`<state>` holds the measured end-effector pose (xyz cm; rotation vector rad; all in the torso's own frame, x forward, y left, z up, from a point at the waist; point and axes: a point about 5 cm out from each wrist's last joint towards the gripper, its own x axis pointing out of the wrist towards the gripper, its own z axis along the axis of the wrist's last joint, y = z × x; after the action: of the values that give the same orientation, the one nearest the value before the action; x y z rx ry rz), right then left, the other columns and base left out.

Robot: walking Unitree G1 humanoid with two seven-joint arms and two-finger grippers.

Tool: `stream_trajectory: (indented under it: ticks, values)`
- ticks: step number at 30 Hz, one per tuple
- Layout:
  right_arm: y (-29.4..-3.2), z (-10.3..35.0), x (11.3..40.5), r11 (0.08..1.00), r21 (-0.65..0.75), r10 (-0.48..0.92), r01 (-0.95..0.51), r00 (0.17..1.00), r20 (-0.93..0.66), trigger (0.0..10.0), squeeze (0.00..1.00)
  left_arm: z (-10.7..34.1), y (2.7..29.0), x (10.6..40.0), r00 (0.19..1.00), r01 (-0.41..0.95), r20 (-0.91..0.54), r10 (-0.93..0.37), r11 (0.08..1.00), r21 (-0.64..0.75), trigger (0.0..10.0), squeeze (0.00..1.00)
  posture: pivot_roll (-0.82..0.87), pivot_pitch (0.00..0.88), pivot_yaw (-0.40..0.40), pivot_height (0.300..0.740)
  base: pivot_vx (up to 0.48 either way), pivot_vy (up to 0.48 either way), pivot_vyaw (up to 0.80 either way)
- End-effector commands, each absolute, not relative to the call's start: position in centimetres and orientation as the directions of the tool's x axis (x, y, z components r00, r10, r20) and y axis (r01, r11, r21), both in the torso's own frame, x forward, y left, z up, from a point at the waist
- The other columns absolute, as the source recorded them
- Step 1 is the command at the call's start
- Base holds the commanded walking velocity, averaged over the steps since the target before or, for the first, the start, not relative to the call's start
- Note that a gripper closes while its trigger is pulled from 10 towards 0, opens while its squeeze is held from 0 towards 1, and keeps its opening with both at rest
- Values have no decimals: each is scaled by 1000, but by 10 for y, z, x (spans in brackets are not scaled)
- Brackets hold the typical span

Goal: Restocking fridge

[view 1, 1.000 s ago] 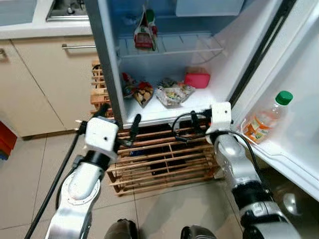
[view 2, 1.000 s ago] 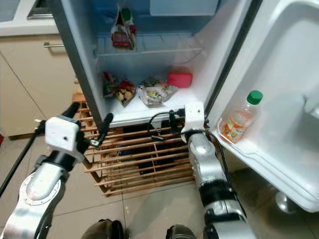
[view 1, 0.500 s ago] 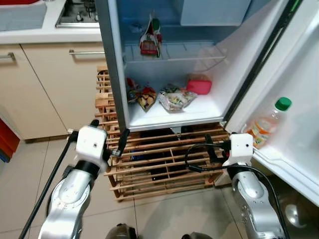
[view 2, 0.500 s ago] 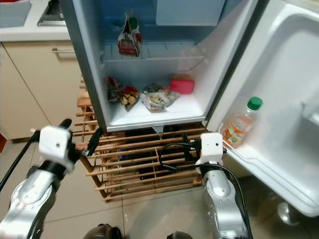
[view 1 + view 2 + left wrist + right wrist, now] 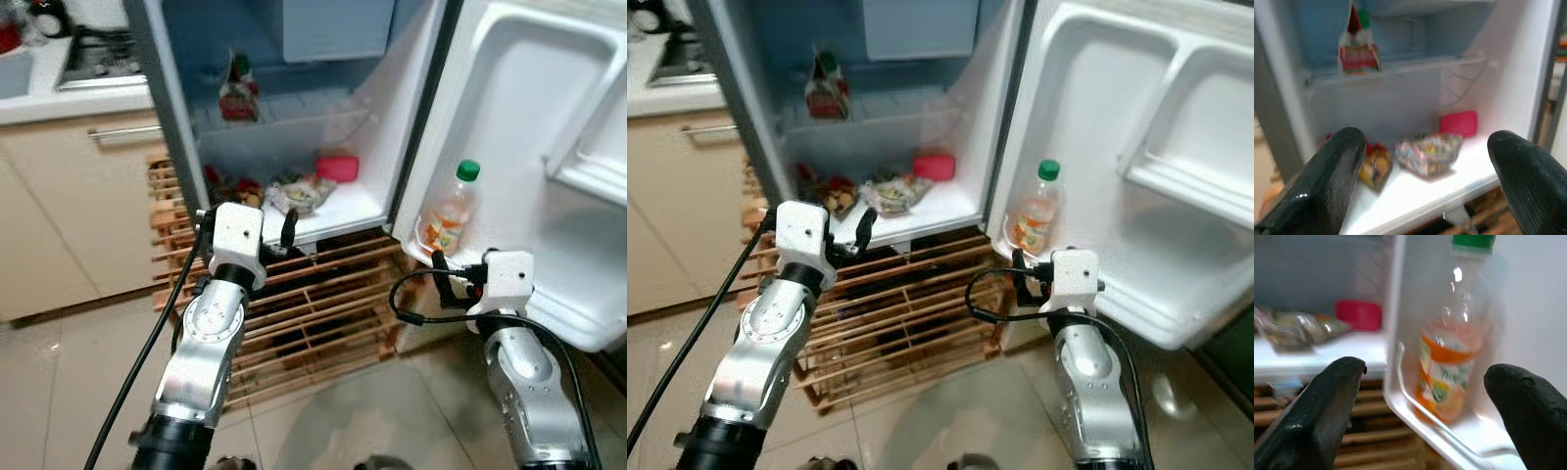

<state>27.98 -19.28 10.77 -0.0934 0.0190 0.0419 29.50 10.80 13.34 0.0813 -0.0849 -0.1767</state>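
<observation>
Two grippers hang low before an open fridge, both with fingers spread apart and holding nothing. The left gripper is near the front lip of the bottom shelf, facing the food there: a red container far right, a clear bag of mixed food in the middle, and another snack bag to its left. On the wire shelf above stands a red, green and white packet. The right gripper points at a green-capped bottle of orange drink standing upright in the lower door bin. Below the fridge is a wooden slatted rack, with beige cabinets to the left.
</observation>
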Motion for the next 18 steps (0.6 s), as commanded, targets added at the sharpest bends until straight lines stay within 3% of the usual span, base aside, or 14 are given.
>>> stream_trajectory:
  ticks: [1, 4, 11, 15, 18]
  values:
    - [-195, 100, 279, 997, -72, 36, -40, 997, -64, 10000, 0, 134, 109, 301, 982, 157, 86, -165, 983, 92, 10000, 0, -179, 0, -4, 740, -266, 0, 0]
    - [-191, 98, 280, 996, -61, 60, -65, 995, -80, 10000, 0, 134, 106, 305, 982, 153, 97, -162, 984, 90, 10000, 0, -180, 0, -7, 740, -261, 0, 0]
    - [-189, 83, 273, 994, -50, 90, -98, 986, -138, 10000, 0, 133, 109, 308, 979, 168, 100, -176, 983, 75, 10000, 0, -168, 0, 11, 740, 0, 0, 0]
    - [-189, 58, 257, 978, -83, 164, -192, 950, -267, 10000, 0, 133, 105, 303, 959, 257, 110, -262, 964, 61, 10000, 0, -157, 0, 30, 740, 0, -422, 0]
    - [-212, 25, 233, 982, -106, 101, -158, 905, -412, 10000, 0, 134, 107, 304, 958, 256, 115, -263, 964, 77, 10000, 0, -156, 0, 37, 740, 0, -472, 0]
